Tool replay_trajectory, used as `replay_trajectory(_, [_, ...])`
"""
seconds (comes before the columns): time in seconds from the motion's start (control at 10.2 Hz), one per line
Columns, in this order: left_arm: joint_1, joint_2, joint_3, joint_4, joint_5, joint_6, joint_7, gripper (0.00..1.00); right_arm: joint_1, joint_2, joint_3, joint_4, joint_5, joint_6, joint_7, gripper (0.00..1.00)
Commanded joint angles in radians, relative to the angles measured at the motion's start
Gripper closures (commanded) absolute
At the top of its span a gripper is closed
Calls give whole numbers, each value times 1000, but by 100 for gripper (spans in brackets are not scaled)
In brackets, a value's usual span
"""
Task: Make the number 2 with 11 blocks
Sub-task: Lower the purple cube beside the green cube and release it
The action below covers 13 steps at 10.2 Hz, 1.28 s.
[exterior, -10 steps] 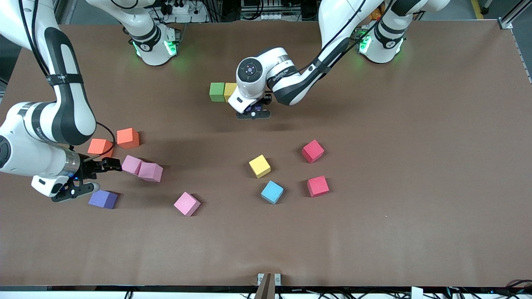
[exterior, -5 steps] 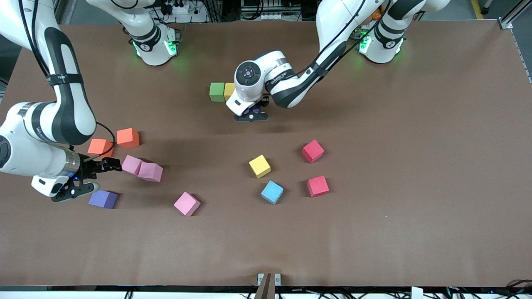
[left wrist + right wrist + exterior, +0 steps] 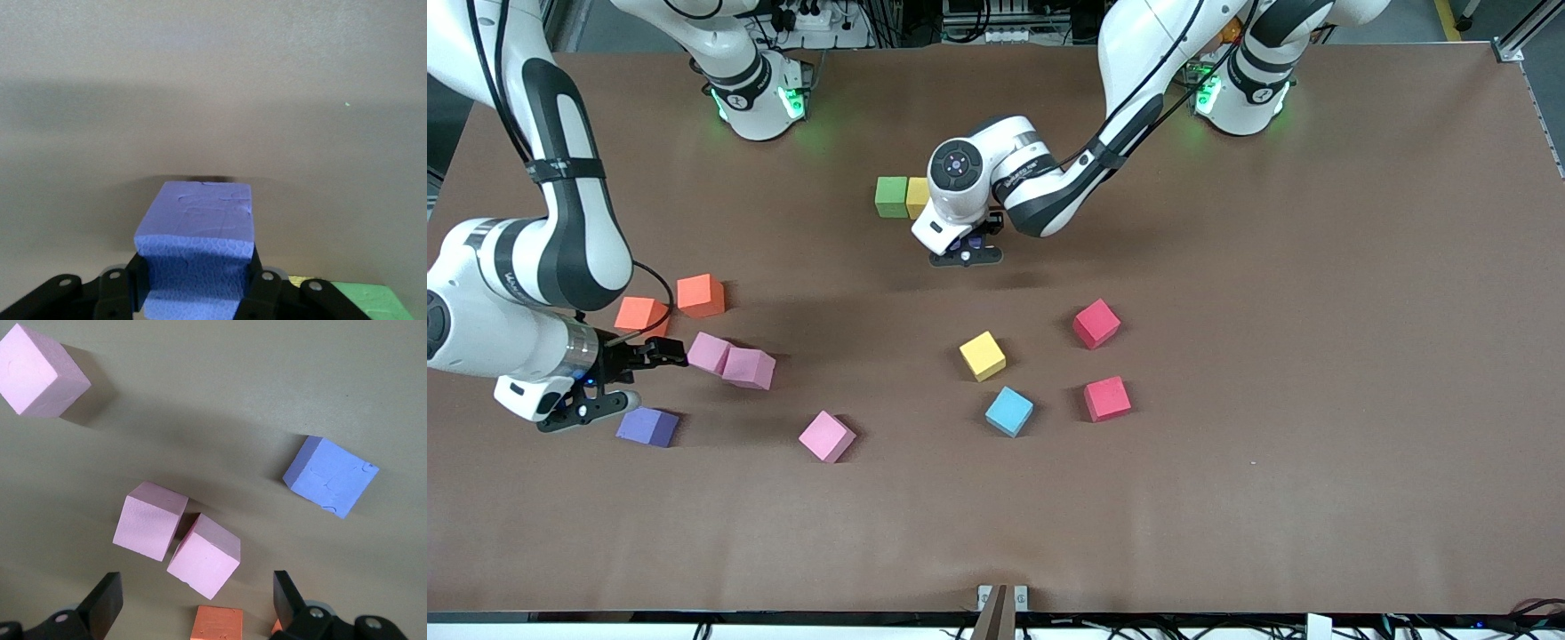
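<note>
A green block [image 3: 891,196] and a yellow block [image 3: 916,196] sit side by side near the middle of the table. My left gripper [image 3: 965,246] [image 3: 197,297] hangs low beside the yellow one, shut on a purple block [image 3: 197,240] [image 3: 967,238]. A corner of the green block [image 3: 363,300] shows in the left wrist view. My right gripper [image 3: 660,354] [image 3: 197,607] is open at the right arm's end, over two touching pink blocks [image 3: 710,352] [image 3: 749,367] and an orange block [image 3: 640,313]. No number 2 has taken shape.
Loose blocks lie around: another orange [image 3: 700,295], a pink [image 3: 826,436], a second purple [image 3: 647,427] [image 3: 331,475], a yellow [image 3: 983,356], a light blue [image 3: 1009,411] and two red [image 3: 1096,323] [image 3: 1107,398]. Brown table [image 3: 1316,356].
My left gripper has shifted slightly lower and toward the front of the table with the purple block in it. The right arm has not moved.
</note>
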Motion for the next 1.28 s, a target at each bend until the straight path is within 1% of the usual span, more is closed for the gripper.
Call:
replay_trajectory(0.0, [-46,39,12,69,-20,-13,-34,100,-17,0,11,4,5,-1,-9,0])
replay_trajectory(1.18, [-70,68,14,64,13,-6,-43,100,-17,0,11,4,3,-1,-9,0])
